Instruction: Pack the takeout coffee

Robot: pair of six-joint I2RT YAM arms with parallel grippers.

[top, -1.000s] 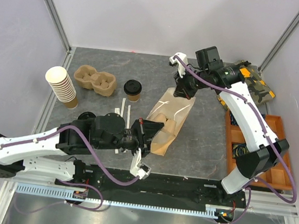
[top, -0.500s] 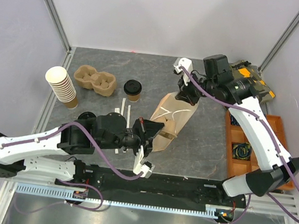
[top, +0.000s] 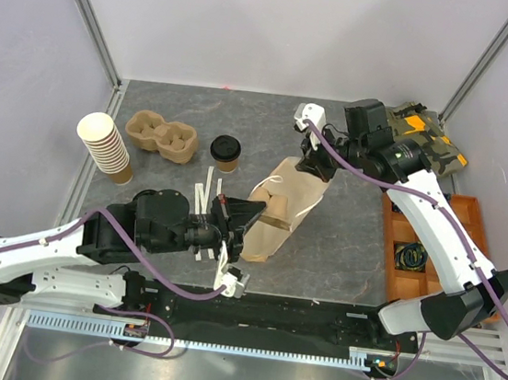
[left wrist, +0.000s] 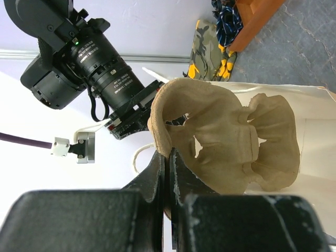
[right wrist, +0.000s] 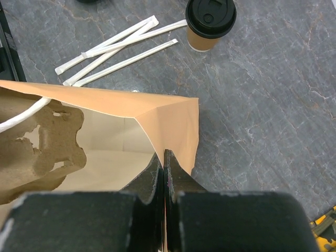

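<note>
Paper bag point(top: 265, 236) gripped; coffee cup point(top: 226, 152) stood well apart on the table point(top: 340, 247).
Right gripper point(right wrist: 163, 157) was clamped on the bag's rim; left gripper point(left wrist: 167, 160) was pinched tight on the cardboard tray's point(left wrist: 226, 142) edge.

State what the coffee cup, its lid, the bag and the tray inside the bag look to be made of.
The coffee cup looks like brown kraft paper, matte. Its lid looks like black plastic, faintly glossy, with a moulded rim. The bag is thin tan paper, matte, sharply creased at the fold. The tray is probably moulded paper pulp: rough, fibrous, ragged-edged.
</note>
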